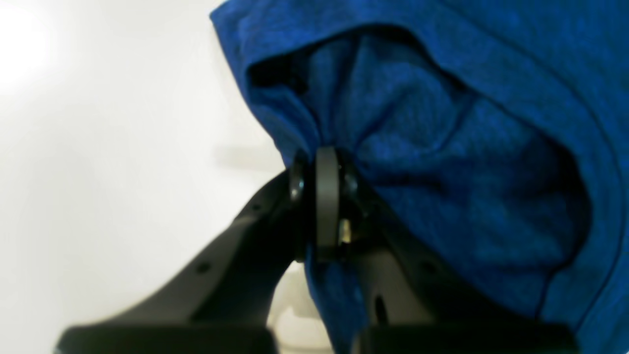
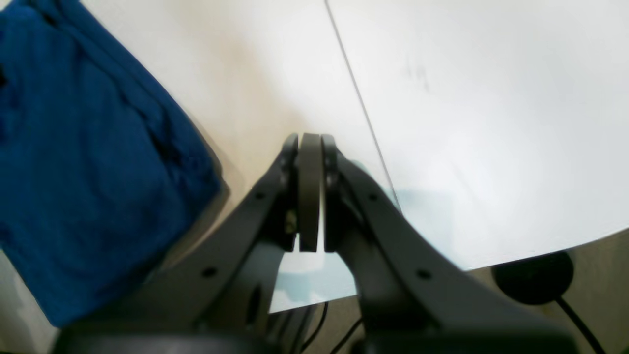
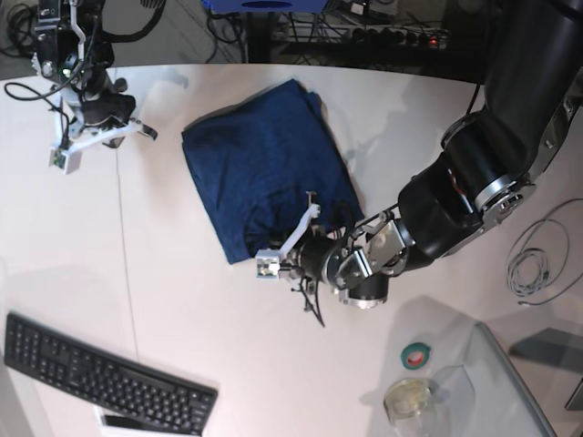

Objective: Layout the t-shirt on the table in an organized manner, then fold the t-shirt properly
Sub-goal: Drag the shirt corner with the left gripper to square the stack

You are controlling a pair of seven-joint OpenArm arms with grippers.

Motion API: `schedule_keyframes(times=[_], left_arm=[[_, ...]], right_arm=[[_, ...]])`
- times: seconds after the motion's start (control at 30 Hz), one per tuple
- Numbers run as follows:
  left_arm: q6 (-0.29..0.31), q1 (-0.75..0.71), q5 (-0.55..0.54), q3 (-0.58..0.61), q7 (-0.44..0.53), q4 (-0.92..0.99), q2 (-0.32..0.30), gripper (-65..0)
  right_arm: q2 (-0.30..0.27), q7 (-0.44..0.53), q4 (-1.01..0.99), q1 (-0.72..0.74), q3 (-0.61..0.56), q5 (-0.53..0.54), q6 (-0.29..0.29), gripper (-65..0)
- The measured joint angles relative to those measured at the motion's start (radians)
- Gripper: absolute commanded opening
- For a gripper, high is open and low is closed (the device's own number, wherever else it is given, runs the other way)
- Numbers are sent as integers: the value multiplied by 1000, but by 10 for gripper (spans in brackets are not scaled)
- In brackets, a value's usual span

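The t-shirt (image 3: pixel 264 173) sits bunched mid-table (image 3: pixel 182 300), long axis running far to near. Left gripper (image 1: pixel 327 196) is clamped on cloth at its near edge, so it's way closer. Right gripper (image 2: pixel 309 196) is pinched closed on nothing, off at the far left.

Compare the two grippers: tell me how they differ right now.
The left gripper is clamped on the t-shirt; the right gripper holds nothing. The left sits at the shirt's near edge; the right hovers apart over bare table, far corner. Both are shut.
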State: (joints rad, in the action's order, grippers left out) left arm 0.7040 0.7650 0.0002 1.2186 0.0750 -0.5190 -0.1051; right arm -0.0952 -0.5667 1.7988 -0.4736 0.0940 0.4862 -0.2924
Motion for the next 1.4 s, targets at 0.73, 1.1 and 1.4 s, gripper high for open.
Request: schedule_keyframes(times=[0.73,1.1,1.4], left_arm=[[0,5,123,34,71,4,123,-650],[0,-19,127,31,71,6,149,-650],[0,-11,127,31,68,6,147,-650]], right_arm=[[14,-1,-96,4,32,2,0,-648],[15,0,-99,5,32,3,0,-648],[15,0,-99,5,32,3,0,-648]])
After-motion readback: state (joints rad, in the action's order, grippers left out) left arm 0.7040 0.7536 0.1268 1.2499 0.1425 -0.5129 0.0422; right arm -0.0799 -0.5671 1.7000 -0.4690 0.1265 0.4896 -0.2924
